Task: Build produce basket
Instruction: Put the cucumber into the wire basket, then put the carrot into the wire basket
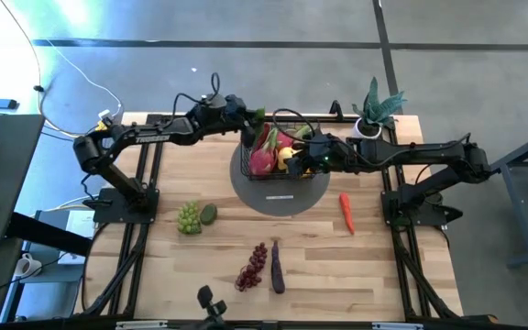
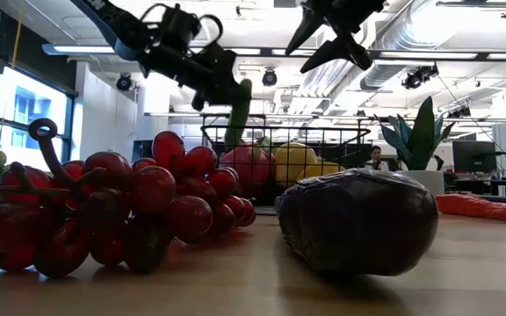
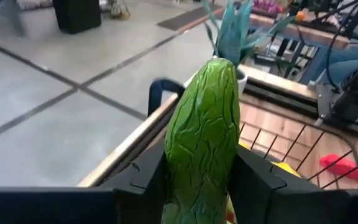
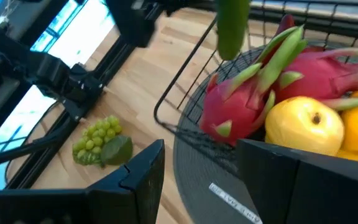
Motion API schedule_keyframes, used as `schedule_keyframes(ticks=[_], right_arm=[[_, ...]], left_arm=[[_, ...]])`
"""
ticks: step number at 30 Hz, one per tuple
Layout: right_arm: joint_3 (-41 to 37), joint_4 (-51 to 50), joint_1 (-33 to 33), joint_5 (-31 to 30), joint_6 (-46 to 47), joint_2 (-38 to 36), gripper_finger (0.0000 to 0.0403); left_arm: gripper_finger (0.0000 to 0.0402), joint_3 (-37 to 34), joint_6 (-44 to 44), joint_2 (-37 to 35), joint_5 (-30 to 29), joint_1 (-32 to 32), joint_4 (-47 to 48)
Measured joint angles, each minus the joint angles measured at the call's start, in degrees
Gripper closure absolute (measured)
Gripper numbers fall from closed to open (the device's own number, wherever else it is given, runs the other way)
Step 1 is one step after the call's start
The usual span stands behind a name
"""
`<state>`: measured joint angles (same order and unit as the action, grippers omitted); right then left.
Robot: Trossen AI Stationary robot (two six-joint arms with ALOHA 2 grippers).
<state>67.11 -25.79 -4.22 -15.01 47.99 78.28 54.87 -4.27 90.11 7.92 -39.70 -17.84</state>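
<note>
Between the left gripper's [image 3: 202, 186] fingers sits the cucumber [image 3: 205, 130], above the basket [image 1: 293, 174]; released off-centre, it may tip over the rim. Right gripper [image 4: 201, 180] hangs open.

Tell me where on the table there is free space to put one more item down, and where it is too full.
Bare wood lies between the green grapes and the red chili, in front of the grey disc. More lies right of the eggplant, below the chili. The basket is crowded: produce fills it, and both grippers hang over it, the left gripper holding a cucumber.

One basket [image 1: 282, 156], one cucumber [image 3: 205, 134], two grape bunches [image 1: 189, 217], one eggplant [image 1: 277, 268], one chili [image 1: 346, 212].
</note>
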Motion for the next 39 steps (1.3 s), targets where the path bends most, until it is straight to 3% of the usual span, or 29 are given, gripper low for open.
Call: schedule_keyframes(ticks=[8,16,24,39], right_arm=[[0.0,-4.89,0.94,0.03,3.83,0.0,0.0222],[0.0,-14.17,4.04,-2.56,12.11,0.0,0.0222],[0.0,-22.32,7.89,-5.74,21.53,-0.01,0.0222],[0.0,-31.73,10.4,-4.22,26.86,-0.02,0.0222]], left_arm=[[0.0245,0.0,-0.51,3.46,-0.98,-0.04,-0.24],[0.0211,0.0,2.4,3.66,-2.66,-0.27,-0.09],[0.0176,0.0,-0.04,3.47,-2.6,-1.52,0.06],[0.0174,0.0,4.49,-7.44,-2.82,-0.69,4.21]])
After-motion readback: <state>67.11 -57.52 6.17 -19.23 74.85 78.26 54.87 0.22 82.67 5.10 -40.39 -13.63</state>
